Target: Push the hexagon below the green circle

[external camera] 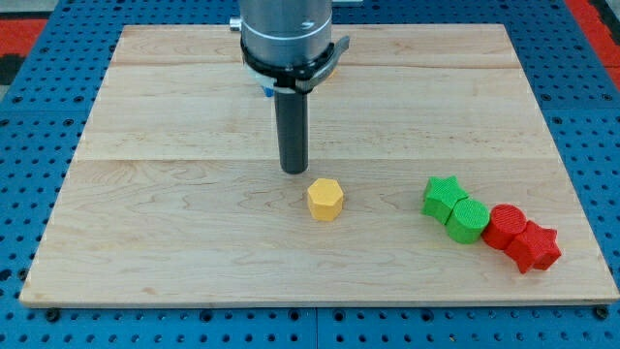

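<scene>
A: Where did the yellow hexagon (325, 200) sit?

B: On the pale wooden board (174, 194), a little toward the bottom edge and roughly midway between the left and right edges. It lay flat, one hexagonal face up. It was squat and near-regular, so no long axis could be made out; one vertex pointed about toward the view's right.

A: And my tip (294, 171)?

B: The end of a straight dark rod, matte, under a grey metal collar. It stood just above and slightly left of the hexagon, close but with a sliver of board between them. It held nothing (a plain rod, nothing to open or close).

A: The green circle (468, 220)?

B: Toward the bottom-right corner, well apart from the hexagon. It sat in a slanting row: green star (444, 197), green circle, red circle (504, 226), red star (536, 246), each touching the next. All looked like ridged plastic.

A: Surface?

B: Planked, light grain; blue pegboard (29, 116) around it.
</scene>
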{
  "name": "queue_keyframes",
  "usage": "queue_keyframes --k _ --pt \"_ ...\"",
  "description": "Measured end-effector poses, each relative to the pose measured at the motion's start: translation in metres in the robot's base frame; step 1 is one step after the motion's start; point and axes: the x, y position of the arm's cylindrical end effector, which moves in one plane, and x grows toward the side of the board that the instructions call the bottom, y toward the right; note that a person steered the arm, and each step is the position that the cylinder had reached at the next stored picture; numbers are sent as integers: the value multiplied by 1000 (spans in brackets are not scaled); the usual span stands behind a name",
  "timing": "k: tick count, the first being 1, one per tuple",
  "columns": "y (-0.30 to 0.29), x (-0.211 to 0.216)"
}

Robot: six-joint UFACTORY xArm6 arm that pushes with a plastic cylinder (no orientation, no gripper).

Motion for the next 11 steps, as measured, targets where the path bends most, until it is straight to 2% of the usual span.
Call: queue_keyframes --k 1,3,4,5,6,7,8,9,10,11 --pt "12 31" --pt "152 80" --pt "146 87" --pt "107 79" --pt "83 27" --pt "95 -47" --pt "141 -134" --pt "116 -205" --pt "71 -240" --pt "40 -217"
